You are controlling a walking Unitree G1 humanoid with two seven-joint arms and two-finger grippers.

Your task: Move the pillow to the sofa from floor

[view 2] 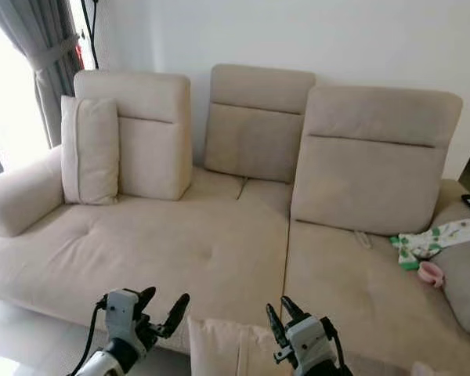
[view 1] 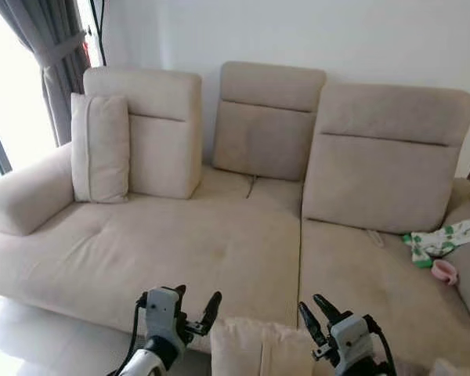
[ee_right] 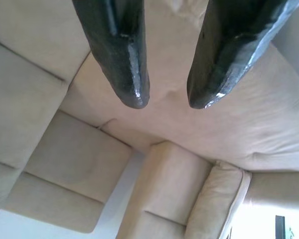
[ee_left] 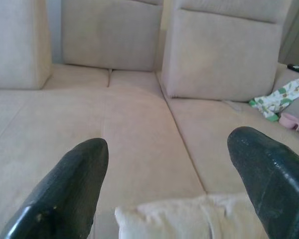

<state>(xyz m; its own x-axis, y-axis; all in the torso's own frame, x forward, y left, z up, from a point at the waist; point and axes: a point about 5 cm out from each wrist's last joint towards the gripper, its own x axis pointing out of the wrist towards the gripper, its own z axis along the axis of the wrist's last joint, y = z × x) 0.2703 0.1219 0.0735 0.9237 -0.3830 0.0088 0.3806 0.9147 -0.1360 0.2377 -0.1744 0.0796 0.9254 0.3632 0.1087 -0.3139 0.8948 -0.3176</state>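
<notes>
Evidently before the grasp: the pillow (view 1: 254, 348) stands at six o'clock between the left gripper (view 1: 194, 309) and right gripper (view 1: 317, 312), both spread apart, flanking it; the sofa (view 1: 211, 251) seat at twelve o'clock awaits it.

You see a beige sofa (view 1: 219, 243), cream pillow (view 1: 258, 348), green-and-white patterned cloth (view 1: 446, 237), pink cup (view 1: 445, 272), grey curtain (view 1: 43, 47)

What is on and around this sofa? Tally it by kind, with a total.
Pillows: 2, one upright at the sofa's left end, one between the pincers
Back cushions: 3
Green-patterned cloth: 1
Pink item: 1
Total: 7
</notes>
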